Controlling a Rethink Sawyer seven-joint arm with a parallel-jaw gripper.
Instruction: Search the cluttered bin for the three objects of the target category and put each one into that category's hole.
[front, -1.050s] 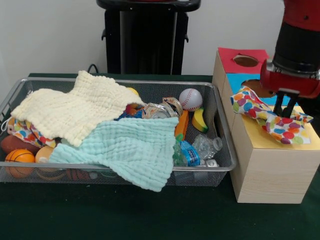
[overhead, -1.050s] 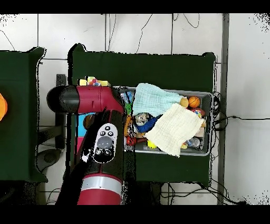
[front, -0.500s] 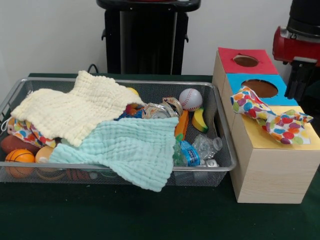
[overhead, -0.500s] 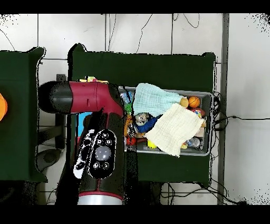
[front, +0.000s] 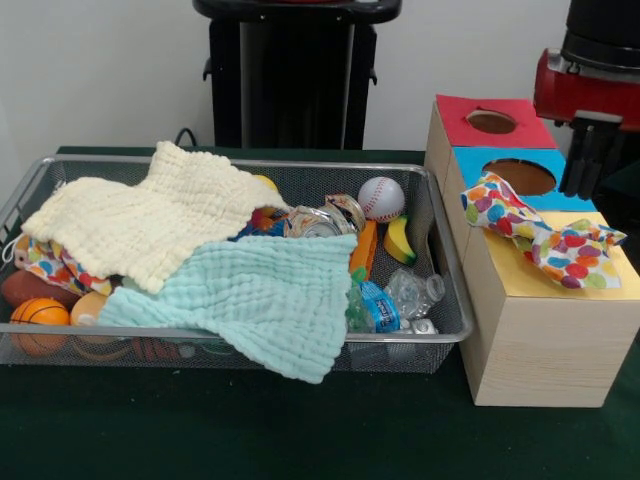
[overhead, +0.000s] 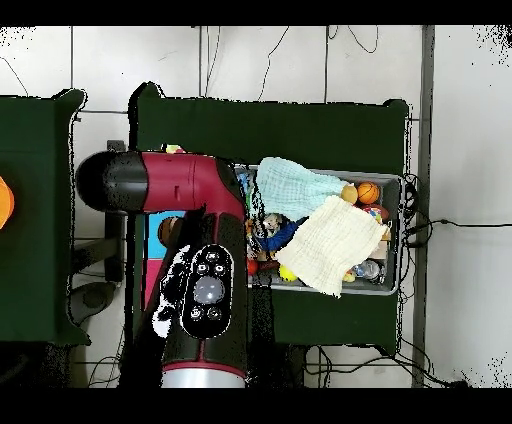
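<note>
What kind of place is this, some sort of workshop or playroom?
Most likely a robot test lab: a red robot arm hangs over a green-covered table with a wire bin of toys and cloths, beside a wooden box with coloured holes, and cables trail across the floor.

We see a wire-mesh bin (front: 440, 300) filling the left and centre of the front view, heaped with clutter. A pale yellow cloth (front: 150, 215) lies spread across its upper left, and a mint green cloth (front: 260, 300) drapes over the front rim. At the right of the frame stands a wooden box (front: 530, 340) with a red panel, a blue panel and a yellow panel, the red and blue ones each showing a round hole. A polka-dot cloth (front: 540, 235) lies crumpled on the box top, overlapping the blue and yellow panels.
</note>
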